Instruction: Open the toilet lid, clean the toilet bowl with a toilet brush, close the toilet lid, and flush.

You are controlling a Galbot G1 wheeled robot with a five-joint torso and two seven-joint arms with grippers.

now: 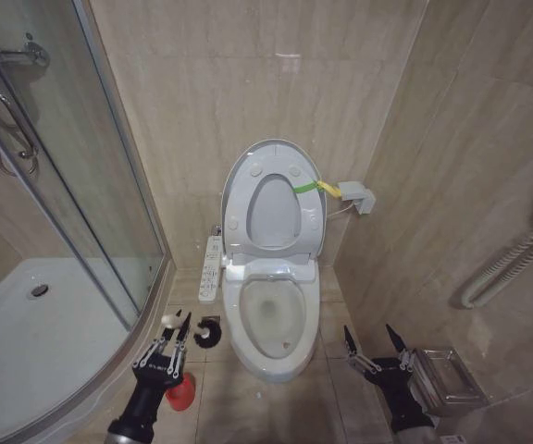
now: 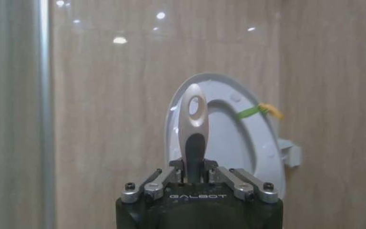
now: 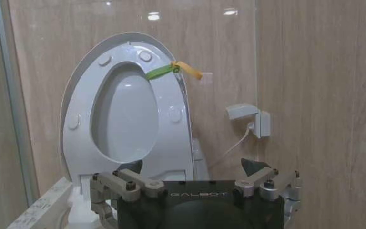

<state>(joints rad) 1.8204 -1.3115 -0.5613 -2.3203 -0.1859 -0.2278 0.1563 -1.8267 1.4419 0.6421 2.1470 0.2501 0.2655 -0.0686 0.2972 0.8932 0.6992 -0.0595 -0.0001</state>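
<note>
Lid-opening step looks done: the toilet lid [image 1: 274,205] stands upright against the back wall, centre of the head view, with the ring seat raised flat against it and the yellow-green band [image 1: 305,187] at its right edge. The toilet bowl [image 1: 270,324] sits open below it, lower centre, with the button panel [image 1: 211,268] at its left side. I judge I'm in the brush step, brush in hand but not yet in the bowl. My left gripper [image 1: 174,333] is at lower left of the head view, just left of the bowl, fingers pressed together on the thin white handle of the toilet brush [image 1: 207,331]; the dark head sticks out toward the bowl's left rim, near it, though I cannot tell if it touches. In the left wrist view the handle [image 2: 193,138] rises straight up from between my closed fingers, pale with an oval hole near its tip. The red holder [image 1: 181,392] sits on the floor under my left arm, bottom left. My right gripper [image 1: 376,344] waits at lower right, fingers spread wide, holding nothing, just left of a metal bin [image 1: 447,379]. Next move, my guess: swing the brush head right over the rim and down into the bowl, keeping the handle pinched firm.
</note>
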